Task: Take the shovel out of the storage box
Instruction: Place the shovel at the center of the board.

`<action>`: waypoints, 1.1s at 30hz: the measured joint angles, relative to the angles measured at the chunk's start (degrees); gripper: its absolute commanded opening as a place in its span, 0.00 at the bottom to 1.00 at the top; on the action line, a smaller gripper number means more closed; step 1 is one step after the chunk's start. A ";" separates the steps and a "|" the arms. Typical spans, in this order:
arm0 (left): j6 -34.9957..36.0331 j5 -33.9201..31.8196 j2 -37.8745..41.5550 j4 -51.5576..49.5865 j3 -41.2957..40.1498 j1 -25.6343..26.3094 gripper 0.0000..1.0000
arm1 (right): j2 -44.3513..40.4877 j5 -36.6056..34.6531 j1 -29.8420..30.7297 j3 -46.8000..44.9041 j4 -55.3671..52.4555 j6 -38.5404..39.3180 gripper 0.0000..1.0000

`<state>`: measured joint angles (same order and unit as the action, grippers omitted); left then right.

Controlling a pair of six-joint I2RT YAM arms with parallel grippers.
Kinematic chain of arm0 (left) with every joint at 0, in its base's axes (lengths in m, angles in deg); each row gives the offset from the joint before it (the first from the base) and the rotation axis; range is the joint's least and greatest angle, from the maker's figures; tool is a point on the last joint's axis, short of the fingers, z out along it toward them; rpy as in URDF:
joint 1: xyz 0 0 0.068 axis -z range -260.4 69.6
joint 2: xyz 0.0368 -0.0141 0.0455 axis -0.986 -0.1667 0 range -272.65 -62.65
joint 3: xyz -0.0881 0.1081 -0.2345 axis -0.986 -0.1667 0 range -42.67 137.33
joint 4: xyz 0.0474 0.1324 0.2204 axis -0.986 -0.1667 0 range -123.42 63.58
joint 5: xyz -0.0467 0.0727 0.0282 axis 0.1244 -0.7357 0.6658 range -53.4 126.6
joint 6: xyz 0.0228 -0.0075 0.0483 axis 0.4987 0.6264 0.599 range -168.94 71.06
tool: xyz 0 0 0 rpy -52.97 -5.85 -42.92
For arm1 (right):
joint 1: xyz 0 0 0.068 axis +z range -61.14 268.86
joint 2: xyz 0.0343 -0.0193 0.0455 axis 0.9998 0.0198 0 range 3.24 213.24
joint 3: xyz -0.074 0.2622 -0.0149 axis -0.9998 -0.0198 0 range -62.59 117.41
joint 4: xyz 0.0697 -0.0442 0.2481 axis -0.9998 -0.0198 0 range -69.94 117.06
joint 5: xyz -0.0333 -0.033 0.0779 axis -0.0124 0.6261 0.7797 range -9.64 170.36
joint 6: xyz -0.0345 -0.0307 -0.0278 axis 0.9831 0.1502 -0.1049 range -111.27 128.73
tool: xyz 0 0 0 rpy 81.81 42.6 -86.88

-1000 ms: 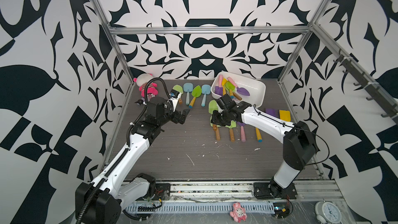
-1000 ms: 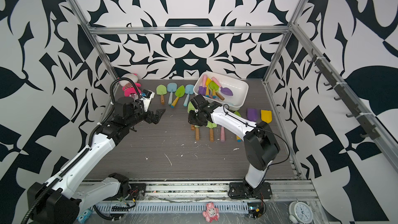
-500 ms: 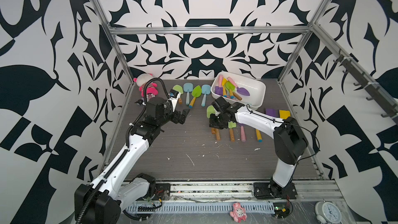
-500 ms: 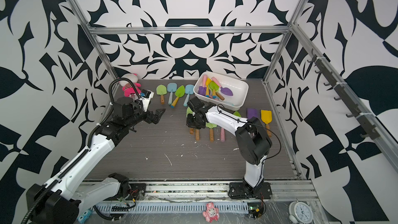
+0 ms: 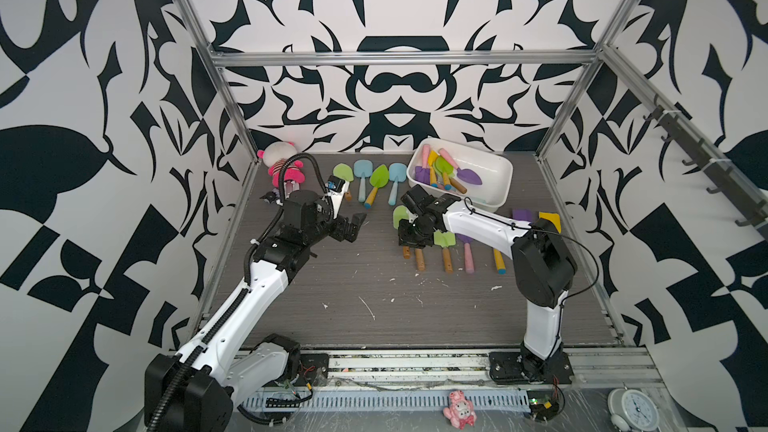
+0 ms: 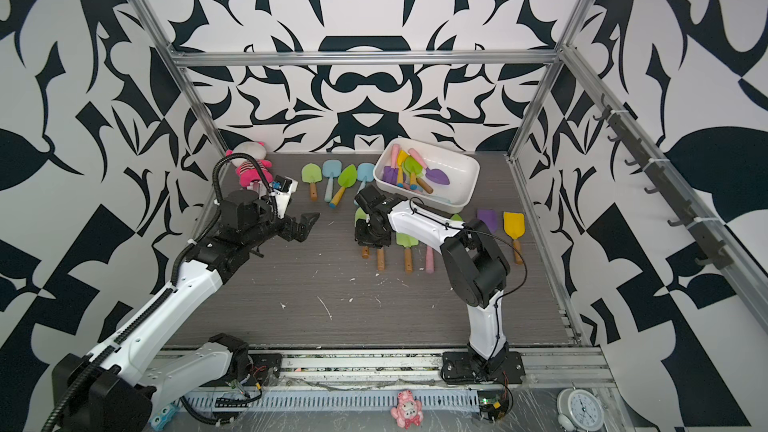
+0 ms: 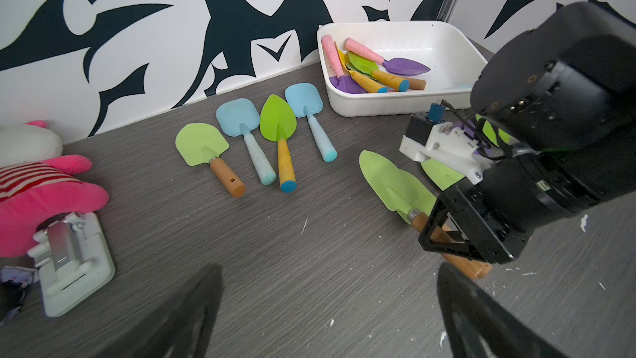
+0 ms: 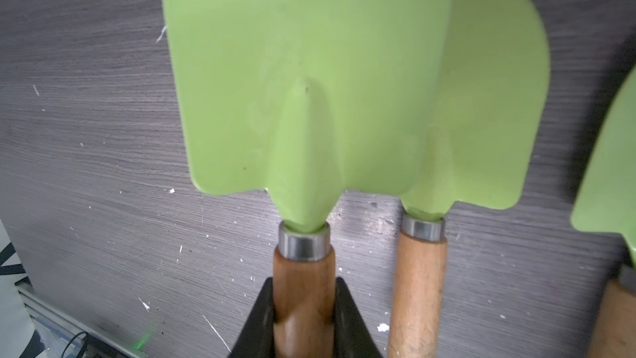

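A light-green shovel [image 8: 303, 80] with a wooden handle is held by my right gripper [image 8: 304, 304], shut on the handle just below the metal collar. It hangs low over the table, left of a row of shovels; its blade [image 5: 400, 216] overlaps the blade of a neighbouring green shovel [image 8: 488, 98]. The white storage box [image 5: 492, 170] stands at the back right, behind the gripper, with several shovels inside, a purple one [image 5: 469, 177] on top. My left gripper [image 5: 353, 226] hovers open and empty left of centre; its fingers [image 7: 206, 291] frame bare table.
Several shovels [image 5: 376, 178] lie in a row along the back wall, left of the box. Another row [image 5: 467, 249] lies right of my right gripper, up to a yellow one [image 6: 513, 224]. A pink plush toy [image 5: 282, 160] and a white clamp [image 7: 72, 263] sit at the back left.
My right arm has swung left and a little toward the front, carrying the green shovel to the left end of the row. The left arm has not moved.
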<state>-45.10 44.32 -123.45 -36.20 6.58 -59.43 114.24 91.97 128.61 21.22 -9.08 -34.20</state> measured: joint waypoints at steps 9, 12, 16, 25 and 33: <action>0.00 0.00 0.57 -0.09 -0.22 0.00 1.00 | 2.23 0.79 0.20 2.91 -1.62 0.26 0.00; 0.00 0.00 1.16 -0.09 -0.28 -0.02 0.99 | 3.32 1.05 0.37 3.76 -2.16 0.52 0.00; 0.00 0.02 1.51 -0.07 -0.35 0.00 0.99 | 4.85 1.53 0.59 4.50 -3.26 0.83 0.00; -0.09 0.55 2.47 0.17 -2.14 0.00 0.99 | 8.20 2.12 1.11 7.93 -5.25 1.53 0.00; -0.48 1.03 2.62 0.20 -2.14 0.00 0.99 | 8.98 2.14 1.29 9.57 -7.43 2.21 0.00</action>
<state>-45.58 45.35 -120.83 -36.00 4.44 -59.43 123.23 94.11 129.90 30.80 -16.51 -32.00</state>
